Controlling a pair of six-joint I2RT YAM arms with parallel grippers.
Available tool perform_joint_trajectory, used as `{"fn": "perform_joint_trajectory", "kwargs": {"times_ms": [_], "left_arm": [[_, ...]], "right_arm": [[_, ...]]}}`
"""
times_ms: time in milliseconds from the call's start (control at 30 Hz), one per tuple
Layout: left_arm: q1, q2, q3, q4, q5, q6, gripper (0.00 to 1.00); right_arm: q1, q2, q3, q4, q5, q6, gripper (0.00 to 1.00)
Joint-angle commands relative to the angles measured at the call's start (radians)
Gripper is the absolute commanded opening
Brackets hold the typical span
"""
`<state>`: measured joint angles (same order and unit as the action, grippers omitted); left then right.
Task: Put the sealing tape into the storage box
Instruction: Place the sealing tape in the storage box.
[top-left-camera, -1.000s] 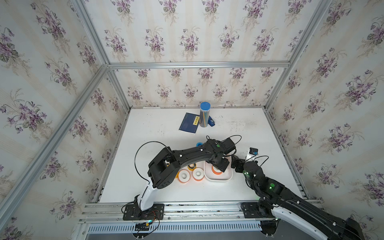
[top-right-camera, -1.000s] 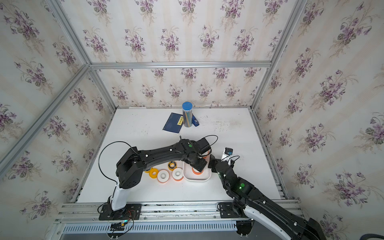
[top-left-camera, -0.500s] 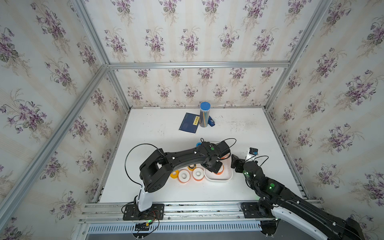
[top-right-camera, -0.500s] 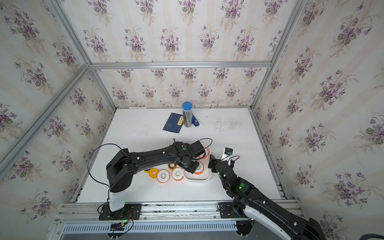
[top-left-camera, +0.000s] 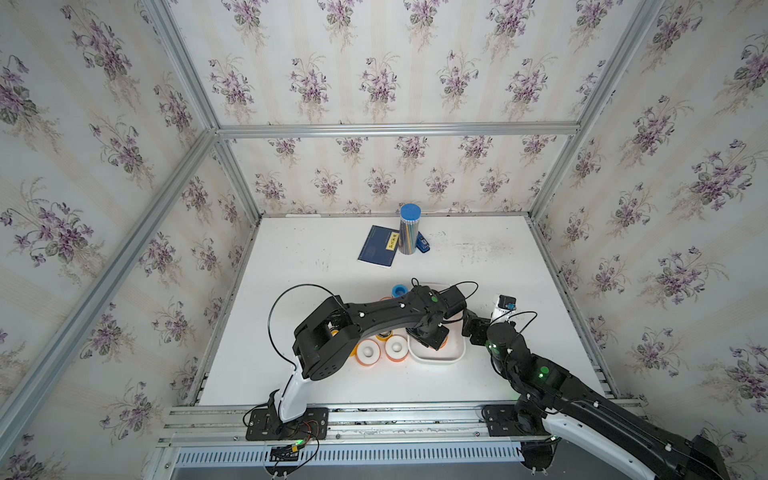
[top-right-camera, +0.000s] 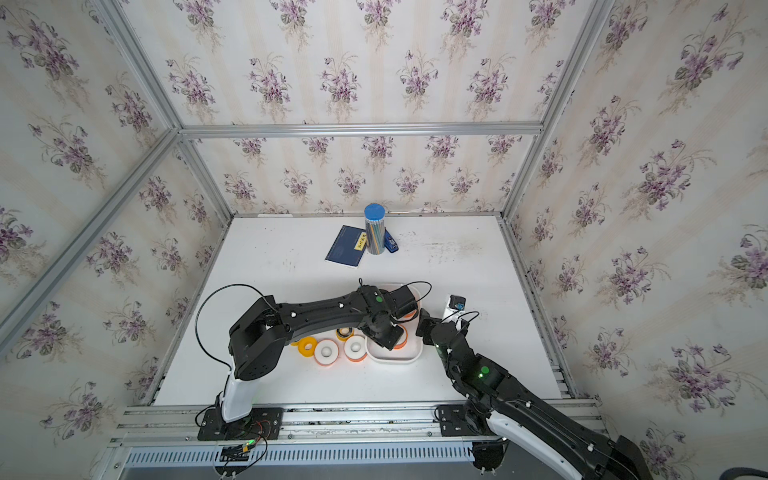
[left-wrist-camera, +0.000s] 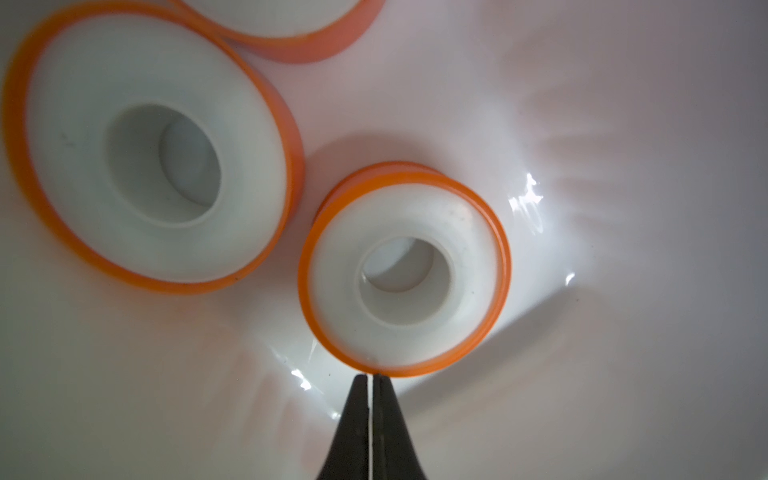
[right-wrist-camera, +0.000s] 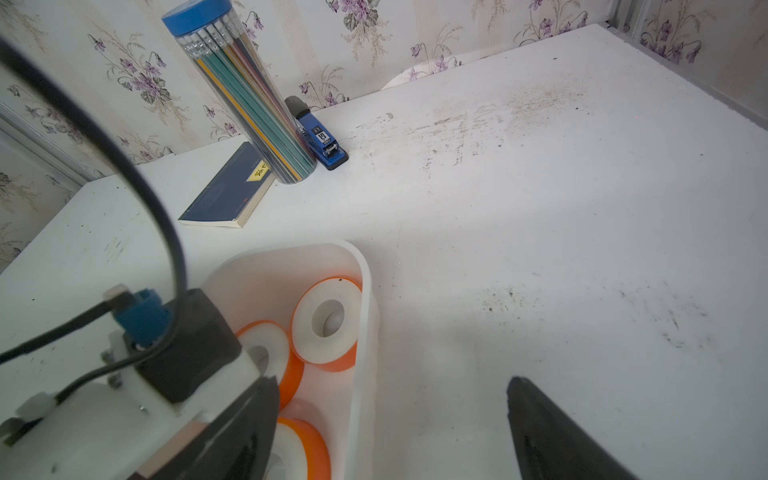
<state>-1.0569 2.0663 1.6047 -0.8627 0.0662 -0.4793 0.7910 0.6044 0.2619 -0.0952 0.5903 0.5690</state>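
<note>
The storage box (top-left-camera: 456, 354) (top-right-camera: 409, 356) (right-wrist-camera: 362, 316), a shallow white tray, lies near the table's front. Three orange-rimmed rolls of sealing tape lie inside it (left-wrist-camera: 403, 270) (left-wrist-camera: 153, 145) (right-wrist-camera: 328, 320). My left gripper (left-wrist-camera: 370, 376) (top-left-camera: 430, 338) (top-right-camera: 384, 338) hangs over the box, shut and empty, its tips at the rim of the smaller roll. Left of the box on the table lie two more orange-rimmed rolls (top-right-camera: 326, 352) (top-right-camera: 354, 348), a yellow one (top-right-camera: 308, 345) and a yellow one with a black centre (top-right-camera: 345, 332). A blue-and-white roll (top-left-camera: 400, 289) lies behind the arm. My right gripper (right-wrist-camera: 392, 380) (top-left-camera: 468, 322) stands open beside the box's right wall.
At the back of the table stand a tall blue-capped cylinder of pencils (top-left-camera: 409, 230) (right-wrist-camera: 249, 104), a dark blue notebook (top-left-camera: 379, 251) (right-wrist-camera: 228, 195) and a blue stapler (top-left-camera: 422, 243) (right-wrist-camera: 322, 141). The left arm's wrist camera and cable (right-wrist-camera: 166, 332) sit close to my right gripper.
The left gripper's jaws have come together and it has shifted a little toward the front end of the box. The right arm has not moved.
</note>
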Motion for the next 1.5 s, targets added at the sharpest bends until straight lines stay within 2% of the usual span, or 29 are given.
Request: {"fn": "perform_joint_trajectory", "kwargs": {"times_ms": [0, 400, 767, 1133, 1467], "left_arm": [[0.000, 0.017, 0.019, -0.015, -0.004, 0.004, 0.00], [0.001, 0.029, 0.085, -0.026, -0.038, 0.015, 0.00], [0.007, -0.053, -0.010, -0.030, -0.057, 0.010, 0.00], [0.006, 0.036, 0.037, -0.005, 0.002, 0.013, 0.00], [0.008, 0.082, 0.093, -0.014, -0.004, 0.020, 0.00]], "right_arm": [[0.001, 0.000, 0.009, -0.001, 0.013, 0.000, 0.90], [0.000, 0.008, 0.010, 0.002, 0.012, -0.001, 0.90], [0.001, 0.014, 0.011, 0.005, 0.011, -0.001, 0.90], [0.000, 0.021, 0.013, 0.005, 0.010, -0.001, 0.90], [0.000, 0.021, 0.014, 0.003, 0.011, -0.001, 0.90]]}}
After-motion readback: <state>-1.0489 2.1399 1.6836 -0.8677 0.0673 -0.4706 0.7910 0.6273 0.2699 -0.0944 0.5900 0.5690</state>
